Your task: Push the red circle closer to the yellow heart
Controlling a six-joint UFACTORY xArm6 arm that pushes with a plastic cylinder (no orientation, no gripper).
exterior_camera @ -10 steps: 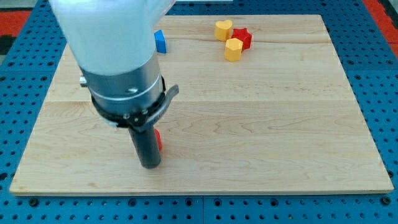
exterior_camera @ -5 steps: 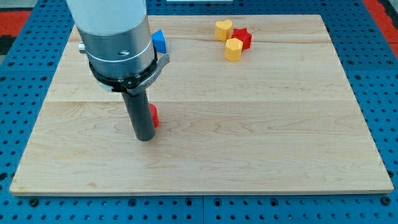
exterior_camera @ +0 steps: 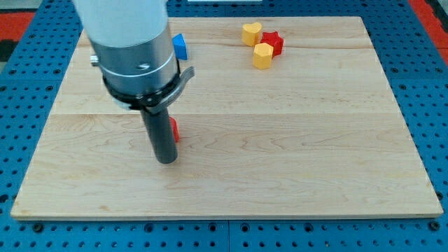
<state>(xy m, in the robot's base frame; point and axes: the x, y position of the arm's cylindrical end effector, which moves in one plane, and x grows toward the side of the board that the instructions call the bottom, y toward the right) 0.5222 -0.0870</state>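
Observation:
The red circle [exterior_camera: 174,129] lies on the wooden board left of centre, mostly hidden behind my rod, with only its right edge showing. My tip [exterior_camera: 166,160] rests on the board just below and left of it, close against it. The yellow heart [exterior_camera: 251,33] sits far off at the view's top, right of centre, beside a red star [exterior_camera: 274,43].
A second yellow block [exterior_camera: 262,56] sits just below the heart and touches the red star. A blue block [exterior_camera: 180,46] lies at the top left, partly behind the arm's body. The board [exterior_camera: 315,154] ends at a blue pegboard on all sides.
Over the last second the rod moved toward the view's top, and the red circle moved up with it. In the last half second the tip shifted slightly down; the circle stayed put.

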